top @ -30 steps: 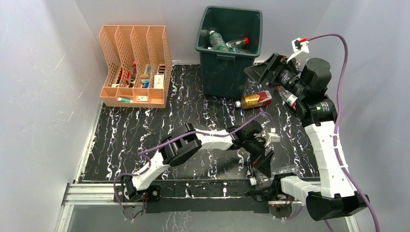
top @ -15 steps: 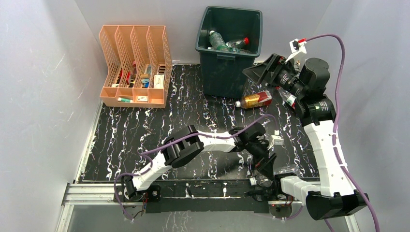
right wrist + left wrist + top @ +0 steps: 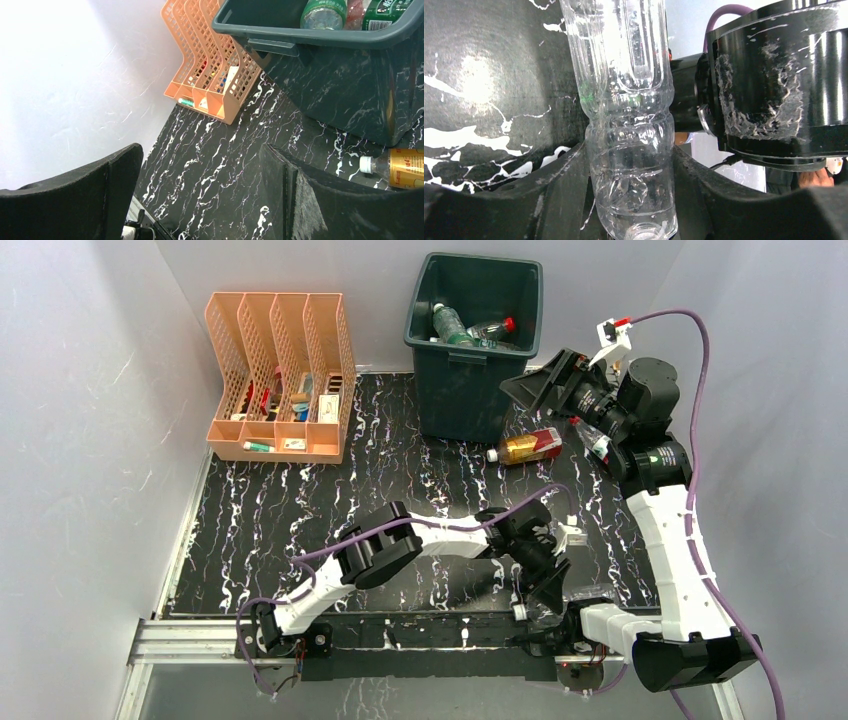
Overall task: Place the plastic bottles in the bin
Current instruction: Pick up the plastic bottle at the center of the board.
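Observation:
My left gripper [image 3: 545, 585] reaches low at the table's near edge, just in front of the right arm's base [image 3: 774, 75]. It is shut on a clear plastic bottle [image 3: 631, 125], with both fingers pressing the bottle's sides. The dark green bin [image 3: 470, 348] stands at the back centre with a few bottles [image 3: 452, 328] inside. An amber bottle with a white cap [image 3: 528, 446] lies right of the bin's foot, and a red-labelled bottle [image 3: 598, 445] lies half hidden under the right arm. My right gripper [image 3: 535, 388] hangs open and empty beside the bin's right wall.
A peach slotted file organizer [image 3: 282, 380] with small items stands at the back left. White walls close in both sides. The right wrist view shows the bin's rim [image 3: 300, 35], the amber bottle [image 3: 400, 167] and the organizer [image 3: 215, 75].
The left jaws have gone from wide open to shut on the clear bottle. The right gripper has stayed in place.

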